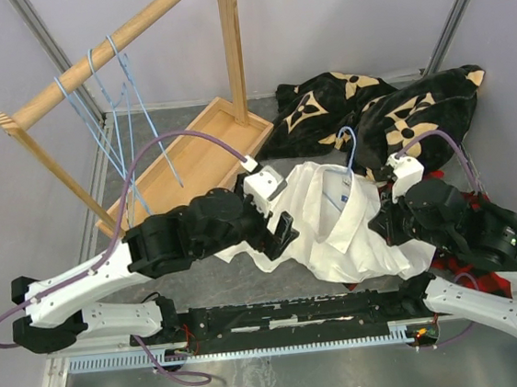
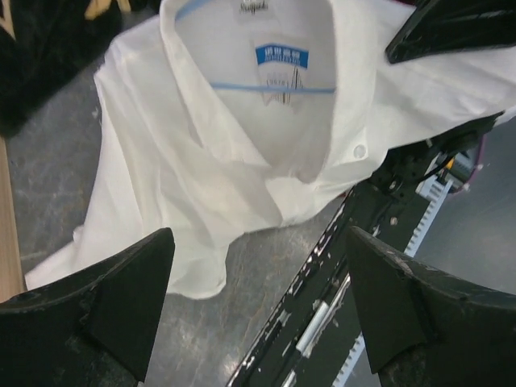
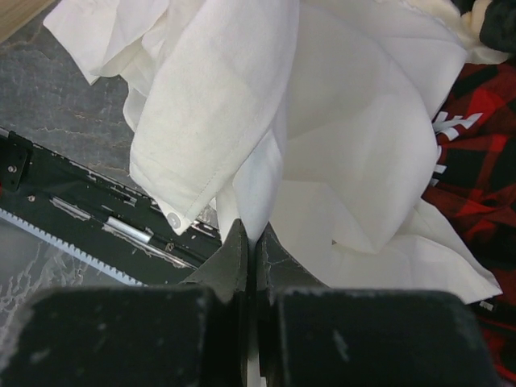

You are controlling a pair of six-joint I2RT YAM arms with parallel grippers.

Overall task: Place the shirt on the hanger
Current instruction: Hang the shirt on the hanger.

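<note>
Black-fingered left pincer (image 2: 260, 242): released, jaws wide, nothing between them. I have it poised above the nine o'clock edge of the shirt (image 1: 331, 221).

Right pincer (image 3: 248, 242): clenched. In the wrist view a thin fold of the shirt runs into its tips at the garment's three o'clock side, and I judge that a hold.

The shirt lies crumpled on the counter (image 2: 48, 193), collar open, one edge just short of the base rail (image 3: 97, 214) at six o'clock. The hanger (image 1: 350, 147) sits partly inside the neck, its bar crossing under the blue label and its hook clear at twelve o'clock.

Handling assessment: light, limp, slippery cloth that will likely sag and slide along thin wire. I would take it at the collar band or a shoulder seam, where the layers are stiffest.

A red plaid garment (image 3: 476, 161) lies at four o'clock of the shirt, a black flowered blanket (image 1: 370, 108) at twelve.
</note>
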